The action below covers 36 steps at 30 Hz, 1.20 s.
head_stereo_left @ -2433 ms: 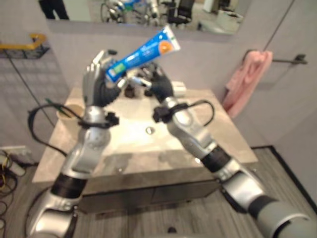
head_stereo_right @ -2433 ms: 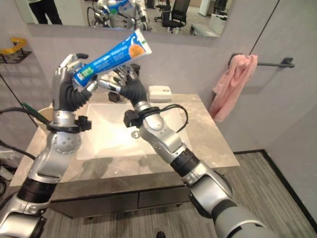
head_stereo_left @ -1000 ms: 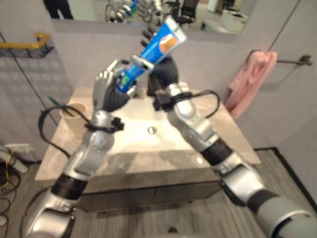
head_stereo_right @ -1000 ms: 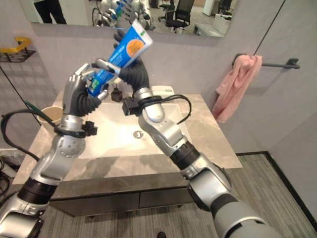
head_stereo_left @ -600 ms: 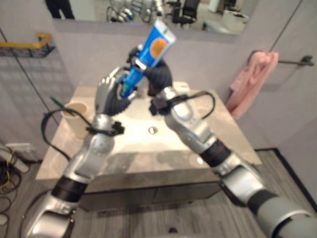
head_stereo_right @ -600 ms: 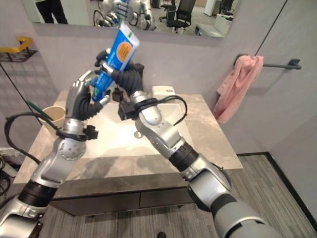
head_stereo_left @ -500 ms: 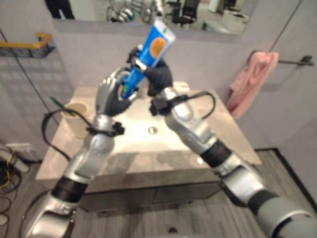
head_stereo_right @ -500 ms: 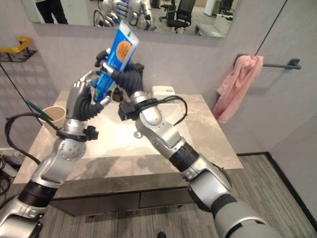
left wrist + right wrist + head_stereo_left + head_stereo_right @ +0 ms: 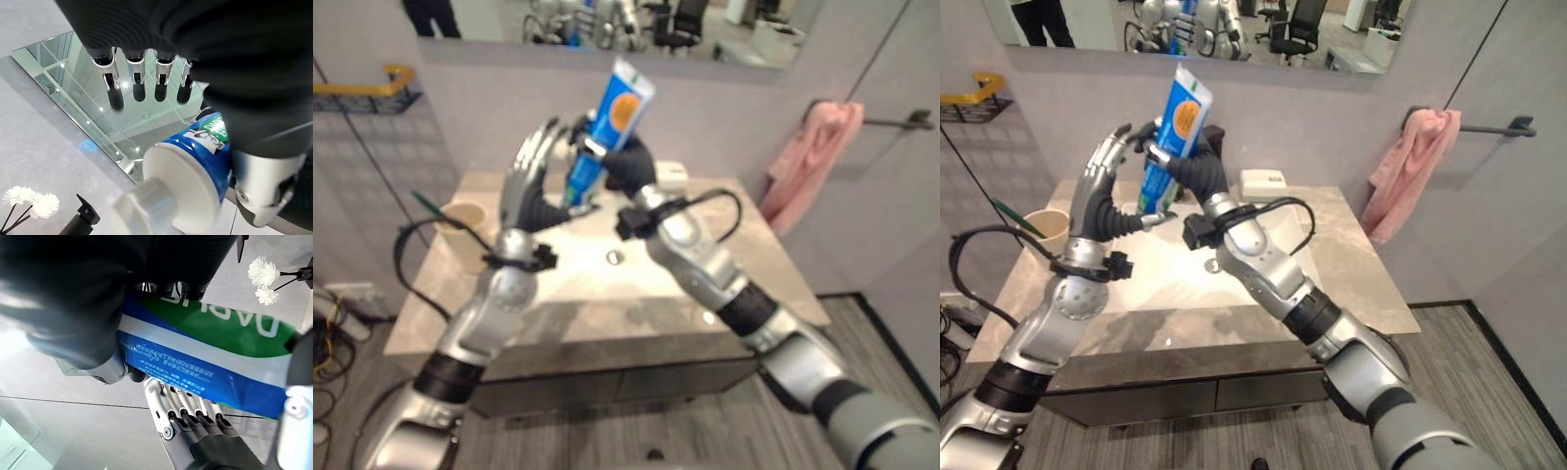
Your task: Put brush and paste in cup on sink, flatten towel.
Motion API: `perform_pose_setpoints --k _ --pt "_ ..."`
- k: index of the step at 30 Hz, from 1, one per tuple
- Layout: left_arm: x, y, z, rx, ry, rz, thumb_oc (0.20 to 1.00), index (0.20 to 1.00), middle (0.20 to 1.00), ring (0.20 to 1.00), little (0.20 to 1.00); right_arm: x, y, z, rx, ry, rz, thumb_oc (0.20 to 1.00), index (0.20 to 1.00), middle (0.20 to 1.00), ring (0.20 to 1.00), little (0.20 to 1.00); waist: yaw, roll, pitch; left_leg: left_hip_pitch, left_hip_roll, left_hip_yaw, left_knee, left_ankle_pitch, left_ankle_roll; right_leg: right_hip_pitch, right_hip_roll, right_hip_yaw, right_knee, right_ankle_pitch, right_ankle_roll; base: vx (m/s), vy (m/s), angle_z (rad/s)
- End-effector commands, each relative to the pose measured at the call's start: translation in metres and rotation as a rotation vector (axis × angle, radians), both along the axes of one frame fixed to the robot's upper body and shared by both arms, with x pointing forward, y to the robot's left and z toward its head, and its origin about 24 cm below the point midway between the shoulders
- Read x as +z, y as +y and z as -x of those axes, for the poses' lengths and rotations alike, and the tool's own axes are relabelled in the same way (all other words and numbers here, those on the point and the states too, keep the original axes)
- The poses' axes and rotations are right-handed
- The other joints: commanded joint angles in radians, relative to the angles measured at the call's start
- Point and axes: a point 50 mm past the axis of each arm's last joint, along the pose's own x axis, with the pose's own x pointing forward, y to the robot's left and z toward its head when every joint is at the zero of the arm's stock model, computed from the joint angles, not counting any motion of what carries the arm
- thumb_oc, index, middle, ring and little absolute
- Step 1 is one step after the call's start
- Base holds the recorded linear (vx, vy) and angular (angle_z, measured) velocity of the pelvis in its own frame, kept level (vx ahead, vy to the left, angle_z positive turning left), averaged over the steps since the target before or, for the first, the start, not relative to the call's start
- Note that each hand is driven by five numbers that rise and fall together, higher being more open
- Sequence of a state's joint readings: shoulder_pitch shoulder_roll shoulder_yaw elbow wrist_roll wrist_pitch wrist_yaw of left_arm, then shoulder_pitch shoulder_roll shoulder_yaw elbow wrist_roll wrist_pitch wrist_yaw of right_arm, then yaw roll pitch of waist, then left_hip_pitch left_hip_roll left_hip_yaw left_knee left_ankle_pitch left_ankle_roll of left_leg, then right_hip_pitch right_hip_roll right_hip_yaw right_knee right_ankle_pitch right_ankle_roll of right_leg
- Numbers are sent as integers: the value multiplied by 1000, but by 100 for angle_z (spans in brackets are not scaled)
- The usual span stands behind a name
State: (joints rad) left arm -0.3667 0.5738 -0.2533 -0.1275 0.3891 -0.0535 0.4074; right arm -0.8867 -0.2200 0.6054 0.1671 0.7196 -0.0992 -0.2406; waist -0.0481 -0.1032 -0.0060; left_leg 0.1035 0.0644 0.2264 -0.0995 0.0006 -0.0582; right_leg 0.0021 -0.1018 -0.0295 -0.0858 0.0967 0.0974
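The right hand (image 9: 1190, 162) has its fingers curled round the paste (image 9: 1173, 132), gripping the blue tube about its middle and holding it steeply upright, cap end down and flat crimped end up, above the back of the sink (image 9: 1151, 264). That grip looks like the receiving half of a hand-over. The left hand (image 9: 1105, 181) stands just beside the tube with its fingers (image 9: 139, 81) straight and spread, clear of the paste; its wrist view shows them extended past the white cap (image 9: 161, 200), holding nothing. So the paste rides in the right hand alone, high in the air, not yet in the cup (image 9: 1046, 230).

The cup stands at the counter's left end, well apart from the tube, with the brush (image 9: 1013, 217) already leaning in it. Cap-down suits a drop into the cup, though the right arm must reach across the basin, so a tipped cup is the risk.

The towel (image 9: 1400, 171) hangs bunched on its rail (image 9: 1494, 125) to the right, not flattened.
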Motion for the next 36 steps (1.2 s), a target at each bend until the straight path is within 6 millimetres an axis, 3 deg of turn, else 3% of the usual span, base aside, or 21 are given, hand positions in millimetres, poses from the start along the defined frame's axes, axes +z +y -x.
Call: perform_pose_setpoints --k 1,9,14,20,24,25,27,30,33,34,36 --pt "22 5 4 -10 -90 -16 1000 1000 1000 1000 1000 38 -4 13 53 -125 -126 200 200 200 200 200 15 -23 -10 -2 51 -60 12 -55 -1 62 -65 -18 -1 2 32 0 0 0" --pt "25 15 16 16 -111 -43 1000 1000 1000 1000 1000 41 -13 7 9 -129 -138 200 200 200 200 200 24 -22 -10 -9 53 -68 12 -48 -4 63 -64 -24 -1 3 28 -23 -10 1" --pt "45 26 53 -18 -196 5 1000 1000 1000 1000 1000 38 -25 1 -36 -120 -141 200 200 200 200 200 47 -18 -4 -22 54 -83 12 -26 -7 66 -61 -35 -1 8 17 -37 -31 12" --pt "47 43 72 -2 -198 129 1000 1000 1000 1000 1000 34 -32 -1 -48 -116 -141 200 200 200 200 200 67 -2 -2 -23 55 -99 12 -21 -12 83 -60 -50 -1 -2 10 -38 -33 16" --pt "37 85 76 238 -178 64 1000 1000 1000 1000 1000 31 -44 -5 -97 -115 -138 200 200 200 200 200 94 14 1 -26 55 -121 12 -9 -19 100 -61 -70 -1 -11 2 -38 -28 13" --pt "37 86 76 240 -178 62 1000 1000 1000 1000 1000 31 -44 -5 -96 -113 -139 200 200 200 200 200 92 13 0 -25 55 -122 12 -9 -19 101 -61 -71 -1 -11 1 -56 -36 22" --pt "27 118 75 421 -120 -64 1000 1000 1000 1000 1000 26 -51 -8 -126 -94 -143 200 200 200 200 200 110 26 4 -31 55 -137 12 -1 -25 108 -61 -84 -1 -18 1 -47 -20 26" --pt "21 130 76 487 -92 -119 1000 1000 1000 1000 1000 23 -53 -9 -138 -86 -150 200 200 200 200 200 114 28 3 -37 55 -151 12 3 -30 113 -61 -97 -1 -21 1 -20 -17 22" --pt "4 147 78 564 -4 -142 1000 1000 1000 1000 1000 21 -56 -10 -142 -75 -165 200 200 200 200 200 126 32 6 -43 54 -164 12 9 -34 117 -61 -111 -1 -24 1 -22 -13 22" --pt "-14 157 79 611 76 -134 1000 1000 1000 1000 1000 21 -54 -8 -129 -73 -177 200 200 200 200 200 133 31 6 -46 52 -173 12 12 -35 119 -61 -122 -1 -26 0 -25 -13 25" --pt "-32 166 84 652 157 -136 1000 1000 1000 1000 1000 21 -54 -8 -127 -75 -184 200 200 200 200 200 141 31 7 -50 51 -180 12 14 -36 119 -60 -129 -1 -26 1 -16 -8 15"
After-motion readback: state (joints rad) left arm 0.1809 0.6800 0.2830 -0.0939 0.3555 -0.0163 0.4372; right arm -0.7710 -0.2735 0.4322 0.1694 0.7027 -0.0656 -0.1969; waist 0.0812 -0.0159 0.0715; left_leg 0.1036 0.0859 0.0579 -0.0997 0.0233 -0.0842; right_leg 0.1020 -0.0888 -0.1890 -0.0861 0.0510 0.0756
